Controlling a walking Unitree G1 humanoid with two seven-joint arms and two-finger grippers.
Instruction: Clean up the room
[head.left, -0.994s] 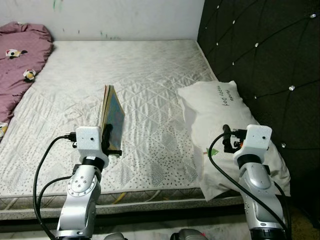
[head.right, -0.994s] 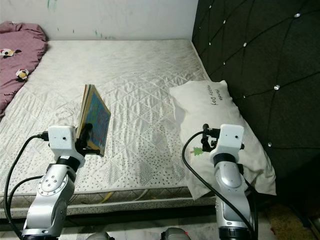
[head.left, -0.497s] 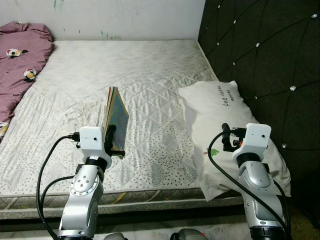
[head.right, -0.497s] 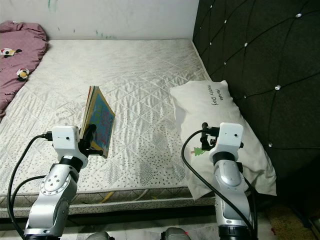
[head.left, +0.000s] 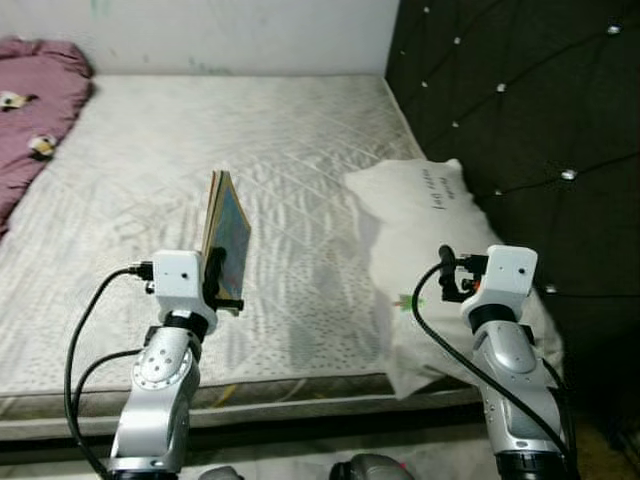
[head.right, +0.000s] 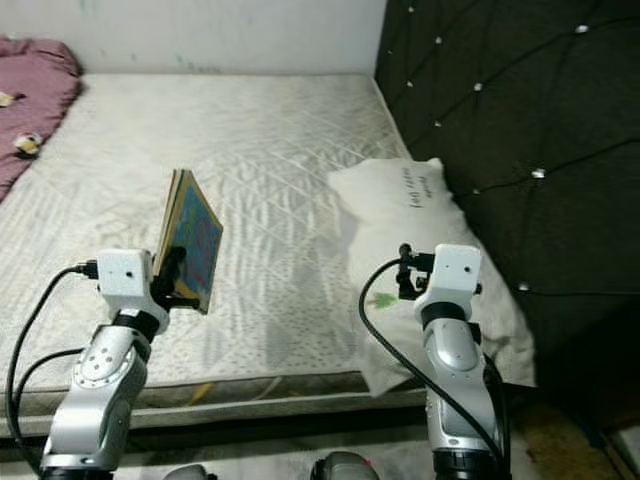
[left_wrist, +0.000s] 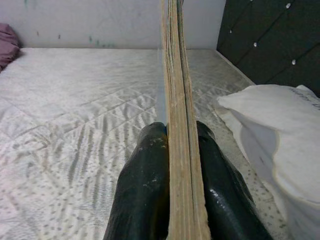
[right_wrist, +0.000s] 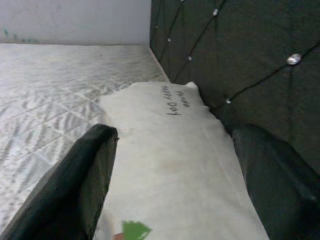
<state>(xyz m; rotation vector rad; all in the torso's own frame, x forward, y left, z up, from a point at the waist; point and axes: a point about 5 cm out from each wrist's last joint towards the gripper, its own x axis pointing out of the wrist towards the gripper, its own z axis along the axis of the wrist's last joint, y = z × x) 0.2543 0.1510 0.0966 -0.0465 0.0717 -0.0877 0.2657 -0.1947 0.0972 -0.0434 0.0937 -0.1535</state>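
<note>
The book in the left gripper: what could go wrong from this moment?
1. The left gripper pinches the book only at its lower edge, and it stands upright above the mattress. It could tilt or slip out during a move.
2. The right gripper is open over the white pillow, next to the dark headboard. A swing to that side might hit it.

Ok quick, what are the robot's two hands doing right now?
Left gripper: shut on the book, holding it upright above the mattress.
Right gripper: open, holding nothing, over the pillow.
</note>
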